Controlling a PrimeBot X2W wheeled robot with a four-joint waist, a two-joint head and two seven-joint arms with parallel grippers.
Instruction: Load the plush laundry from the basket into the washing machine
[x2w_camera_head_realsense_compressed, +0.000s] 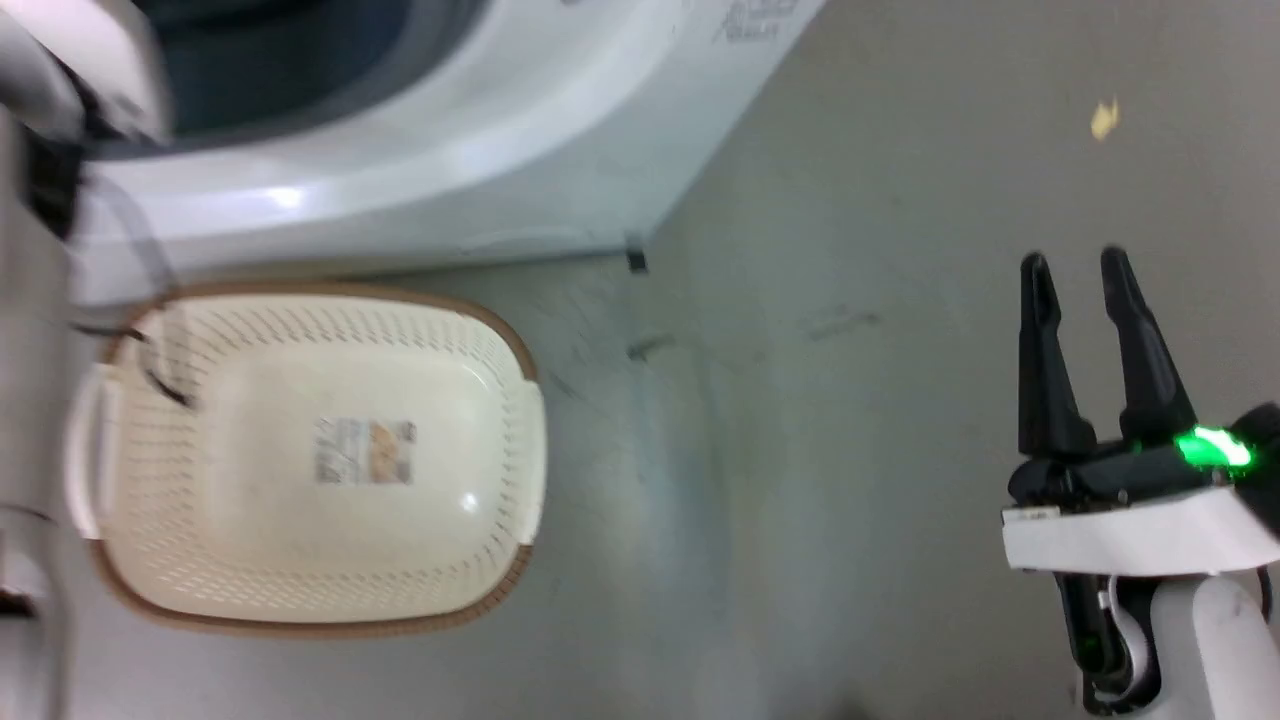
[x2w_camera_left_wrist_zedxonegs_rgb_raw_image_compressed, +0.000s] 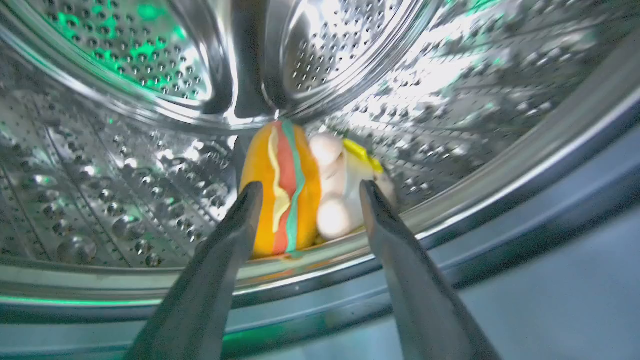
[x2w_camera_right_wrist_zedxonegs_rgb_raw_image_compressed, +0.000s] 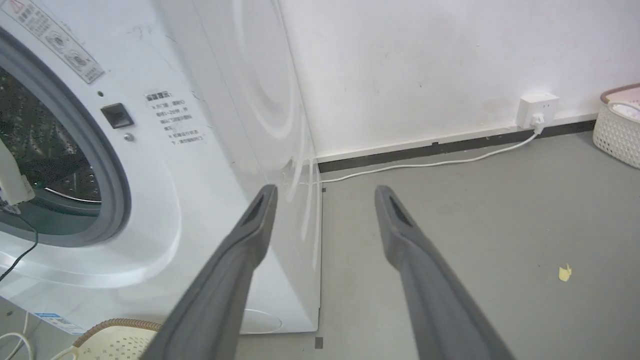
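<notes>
Left pincer (x2w_camera_left_wrist_zedxonegs_rgb_raw_image_compressed: 310, 184) spread at the mouth of the drum (x2w_camera_left_wrist_zedxonegs_rgb_raw_image_compressed: 125, 200), soft toy (x2w_camera_left_wrist_zedxonegs_rgb_raw_image_compressed: 285, 190) inside.
I see the soft toy standing on edge on the drum's steel bottom, just behind the front lip, framed by my left fingers and gripped by neither. My right pincer (x2w_camera_head_realsense_compressed: 1075, 257) hangs spread above the grey floor (x2w_camera_head_realsense_compressed: 850, 450), off to the side of the washing machine (x2w_camera_head_realsense_compressed: 450, 170). The basket (x2w_camera_head_realsense_compressed: 330, 292) sits on the floor just before it.
</notes>
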